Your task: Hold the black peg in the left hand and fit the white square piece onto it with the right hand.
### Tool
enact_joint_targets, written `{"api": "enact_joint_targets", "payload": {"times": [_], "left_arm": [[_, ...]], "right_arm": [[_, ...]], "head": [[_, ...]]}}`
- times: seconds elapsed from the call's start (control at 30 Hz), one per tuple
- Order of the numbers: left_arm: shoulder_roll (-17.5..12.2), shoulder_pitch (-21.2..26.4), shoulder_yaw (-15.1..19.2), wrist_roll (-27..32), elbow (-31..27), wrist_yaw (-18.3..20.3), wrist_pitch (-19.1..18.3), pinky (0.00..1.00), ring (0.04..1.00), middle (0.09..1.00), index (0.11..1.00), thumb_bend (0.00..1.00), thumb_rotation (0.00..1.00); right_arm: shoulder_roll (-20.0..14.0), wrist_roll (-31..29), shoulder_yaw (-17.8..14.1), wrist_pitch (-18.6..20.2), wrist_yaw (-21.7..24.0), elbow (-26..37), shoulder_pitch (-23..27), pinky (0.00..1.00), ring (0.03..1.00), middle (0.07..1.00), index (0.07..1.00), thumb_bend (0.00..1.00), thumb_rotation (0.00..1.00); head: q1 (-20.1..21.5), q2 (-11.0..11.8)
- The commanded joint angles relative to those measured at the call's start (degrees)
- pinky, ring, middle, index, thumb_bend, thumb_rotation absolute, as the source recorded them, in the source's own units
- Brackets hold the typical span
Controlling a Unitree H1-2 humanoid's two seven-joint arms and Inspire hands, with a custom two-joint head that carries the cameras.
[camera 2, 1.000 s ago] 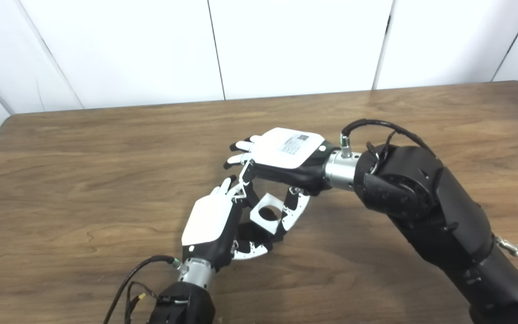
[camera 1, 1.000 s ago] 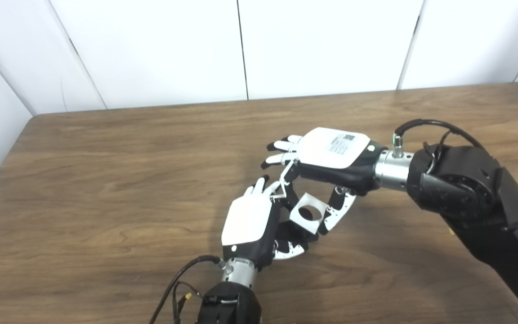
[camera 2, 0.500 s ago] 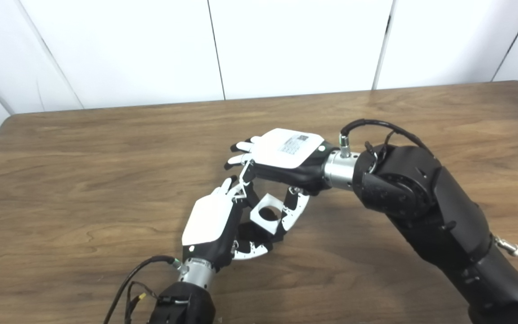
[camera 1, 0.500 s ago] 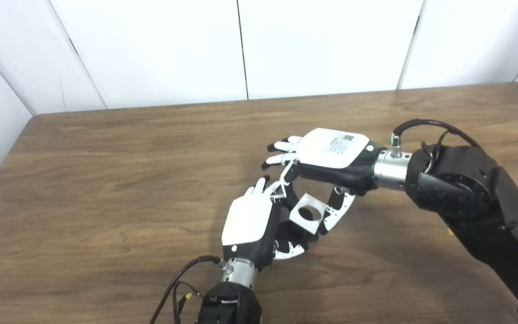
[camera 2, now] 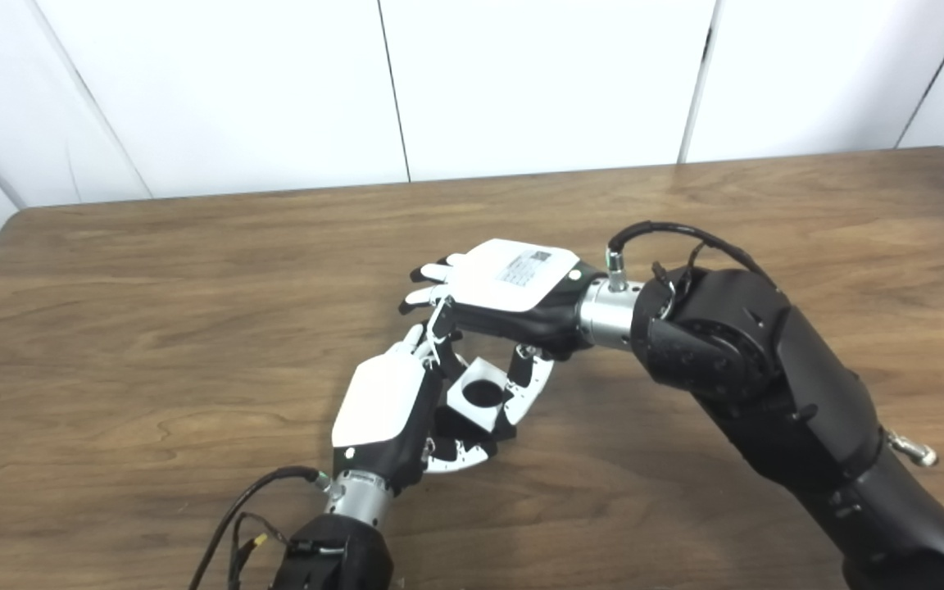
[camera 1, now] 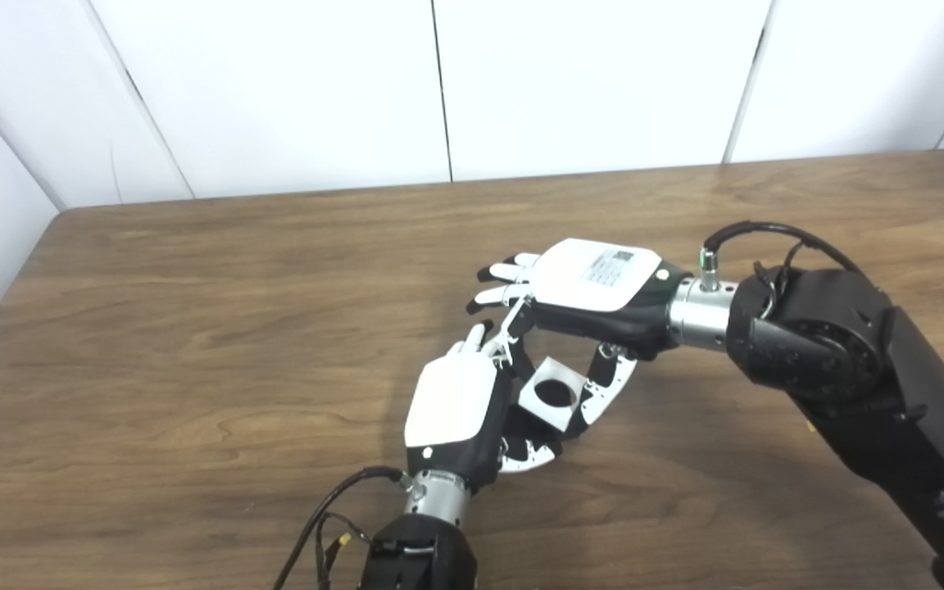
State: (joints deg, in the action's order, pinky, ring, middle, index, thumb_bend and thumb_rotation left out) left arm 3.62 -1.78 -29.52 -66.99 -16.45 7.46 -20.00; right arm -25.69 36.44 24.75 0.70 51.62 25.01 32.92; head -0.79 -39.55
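**White square piece held over the left hand's grasp**

The white square piece (camera 1: 552, 395) is a flat, thin plate with a round hole through its middle; the hole shows dark, so something black lies behind it. It is tilted, one corner pointing down toward the table (camera 1: 193, 328), and it sits above the wood, not on it.

The right hand (camera 1: 595, 287) reaches in palm down above the piece. Its thumb and a curled finger pinch the piece at opposite edges, while its other fingers stick out straight past it, away from the piece.

The left hand (camera 1: 460, 406) stands just beside the piece, back of the hand toward the cameras, its thumb and a curled finger around something dark directly under the piece, its other fingers out straight. The black peg itself cannot be made out clearly: only a dark mass shows between the thumb and the curled finger and through the hole. Whether the piece is already seated on it cannot be told.
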Motion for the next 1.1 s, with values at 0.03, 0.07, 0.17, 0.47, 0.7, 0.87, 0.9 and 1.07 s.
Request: {"api": "enact_joint_targets", "payload": {"times": [0.03, 0.07, 0.17, 0.47, 0.7, 0.87, 0.9, 1.07], "left_arm": [[0.9, -0.5, -1.3, -0.9, 0.0, -0.7, 0.6, 0.93, 0.978, 0.896, 0.491, 0.52, 0.07], [0.9, -0.5, -1.3, -0.9, 0.0, -0.6, 0.6, 0.93, 0.978, 0.896, 0.491, 0.52, 0.07], [0.8, -0.7, -1.2, -0.7, -0.1, -0.6, 0.7, 0.93, 0.981, 0.898, 0.491, 0.52, 0.07], [0.8, -0.7, -1.4, -1.4, -0.6, 0.0, 0.4, 0.93, 0.977, 0.897, 0.491, 0.52, 0.07], [0.9, -0.3, -2.0, -2.7, -0.8, 0.3, 0.3, 0.9, 0.964, 0.893, 0.491, 0.52, 0.07], [1.0, -0.4, -1.9, -2.6, -0.8, 0.5, 0.3, 0.9, 0.966, 0.894, 0.491, 0.52, 0.07], [0.9, -0.4, -1.9, -2.7, -0.7, 0.4, 0.4, 0.9, 0.965, 0.894, 0.491, 0.52, 0.07], [0.9, -0.1, -2.0, -3.0, -0.3, 0.3, 0.4, 0.89, 0.96, 0.892, 0.491, 0.52, 0.07]], "right_arm": [[0.3, 0.1, -0.6, -1.9, -2.1, -0.1, 2.6, 1.0, 1.0, 0.929, 0.491, 0.52, 0.14], [0.3, 0.1, -0.6, -2.0, -2.1, -0.2, 2.5, 1.0, 1.0, 0.929, 0.491, 0.52, 0.14], [0.3, 0.3, -0.6, -2.3, -1.9, -0.7, 2.5, 0.99, 1.0, 0.93, 0.491, 0.52, 0.14], [0.5, 0.4, -1.1, -3.2, -2.9, -2.4, 2.5, 0.99, 1.0, 0.93, 0.491, 0.52, 0.14], [0.6, 0.6, -1.3, -3.4, -3.4, -3.2, 2.8, 0.99, 1.0, 0.931, 0.491, 0.52, 0.14], [0.8, 0.9, -1.1, -3.3, -3.6, -3.3, 2.8, 0.98, 1.0, 0.931, 0.491, 0.52, 0.14], [0.7, 1.0, -1.1, -3.4, -3.7, -3.3, 2.8, 0.98, 1.0, 0.931, 0.491, 0.52, 0.14], [0.7, 0.9, -1.0, -3.3, -3.8, -3.2, 2.6, 0.99, 1.0, 0.93, 0.491, 0.52, 0.14]], "head": [[-0.1, 0.0], [-0.1, 0.0], [-0.2, 0.1], [-0.1, 0.3], [-0.2, 0.2], [0.0, 0.2], [0.0, 0.2], [0.0, 0.2]]}}
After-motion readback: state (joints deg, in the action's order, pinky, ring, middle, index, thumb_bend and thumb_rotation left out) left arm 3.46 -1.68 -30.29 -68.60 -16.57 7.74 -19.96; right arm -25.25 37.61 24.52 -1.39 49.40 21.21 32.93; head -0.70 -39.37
